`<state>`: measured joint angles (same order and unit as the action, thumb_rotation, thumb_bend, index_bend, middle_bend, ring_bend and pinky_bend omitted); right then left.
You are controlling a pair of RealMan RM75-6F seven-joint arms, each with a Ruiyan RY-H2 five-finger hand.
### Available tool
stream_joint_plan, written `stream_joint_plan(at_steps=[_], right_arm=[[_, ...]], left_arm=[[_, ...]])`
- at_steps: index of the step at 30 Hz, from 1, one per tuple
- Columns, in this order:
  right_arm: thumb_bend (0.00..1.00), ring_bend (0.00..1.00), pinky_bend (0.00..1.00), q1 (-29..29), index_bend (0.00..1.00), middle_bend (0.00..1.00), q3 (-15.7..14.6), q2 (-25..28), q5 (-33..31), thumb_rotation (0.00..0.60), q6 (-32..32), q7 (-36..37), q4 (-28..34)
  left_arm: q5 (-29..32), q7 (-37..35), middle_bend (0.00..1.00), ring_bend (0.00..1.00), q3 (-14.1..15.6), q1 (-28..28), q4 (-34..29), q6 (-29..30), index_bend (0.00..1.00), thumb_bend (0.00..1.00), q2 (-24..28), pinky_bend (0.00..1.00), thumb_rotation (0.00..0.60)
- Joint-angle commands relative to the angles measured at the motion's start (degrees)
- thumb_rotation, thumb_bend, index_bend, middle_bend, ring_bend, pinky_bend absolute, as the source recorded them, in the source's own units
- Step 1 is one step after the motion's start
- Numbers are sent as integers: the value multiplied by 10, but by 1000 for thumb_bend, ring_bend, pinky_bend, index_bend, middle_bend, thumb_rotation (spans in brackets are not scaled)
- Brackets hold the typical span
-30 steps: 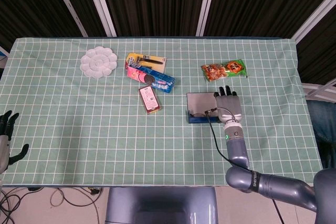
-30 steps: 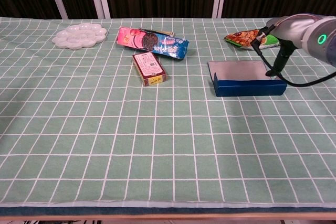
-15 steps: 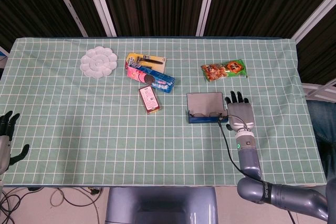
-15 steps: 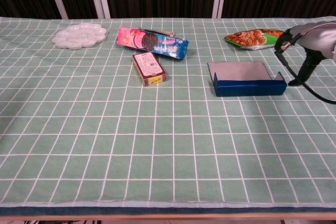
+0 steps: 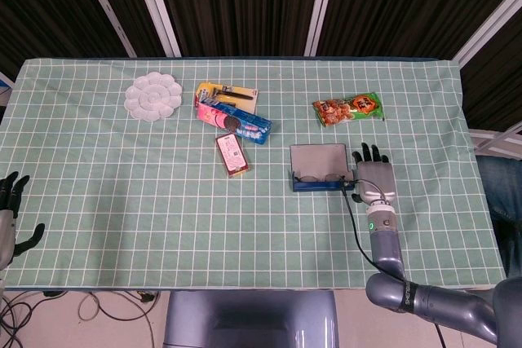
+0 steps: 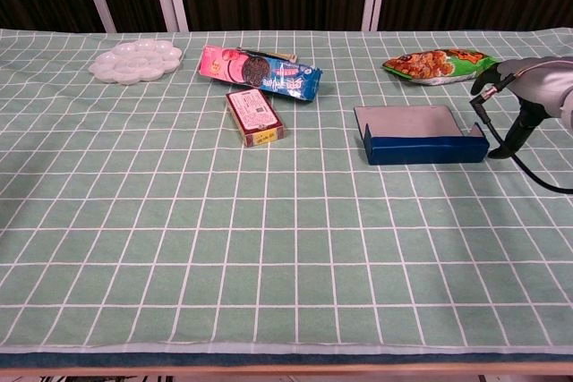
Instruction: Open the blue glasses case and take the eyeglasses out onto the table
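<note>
The blue glasses case (image 5: 320, 169) lies open right of the table's middle, its grey-lined lid folded back flat. Thin-framed eyeglasses (image 5: 320, 178) rest inside along the front wall. In the chest view the case (image 6: 421, 147) shows only its blue front wall and grey lid, and the glasses are hidden. My right hand (image 5: 374, 178) hovers just right of the case, fingers stretched out and holding nothing. Seen from the chest, the right hand (image 6: 528, 87) has one finger pointing down beside the case's right end. My left hand (image 5: 10, 211) hangs empty over the table's left end.
A white palette dish (image 5: 153, 96) sits at the back left. A blue cookie pack (image 5: 236, 121), a yellow package (image 5: 232, 92) and a red box (image 5: 232, 155) lie left of the case. A snack bag (image 5: 348, 108) lies behind it. A black cable trails from my right wrist.
My right hand has come off the case's right end and moved to the table beside it, then edged slightly back toward it. The case stays open and the left hand is still.
</note>
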<state>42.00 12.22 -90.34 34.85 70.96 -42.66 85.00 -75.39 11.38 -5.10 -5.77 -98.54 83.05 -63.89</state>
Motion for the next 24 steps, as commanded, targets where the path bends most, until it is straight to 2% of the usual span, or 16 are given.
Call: stream_joint_plan(at_steps=[1, 8, 24], right_arm=[[234, 0, 200, -3, 185, 64, 5, -11, 5, 600, -4, 13, -19], [234, 0, 200, -9, 185, 63, 15, -32, 16, 600, -8, 36, -58], [234, 0, 201, -17, 185, 65, 38, -54, 19, 600, -19, 59, -94]], left_arm=[[0, 0, 0, 0, 0, 0, 0, 0, 55, 297, 0, 0, 600], [1, 0, 0, 0, 0, 0, 0, 0, 55, 297, 0, 0, 600], [3, 0, 0, 0, -2, 0, 0, 1, 55, 297, -1, 0, 600]])
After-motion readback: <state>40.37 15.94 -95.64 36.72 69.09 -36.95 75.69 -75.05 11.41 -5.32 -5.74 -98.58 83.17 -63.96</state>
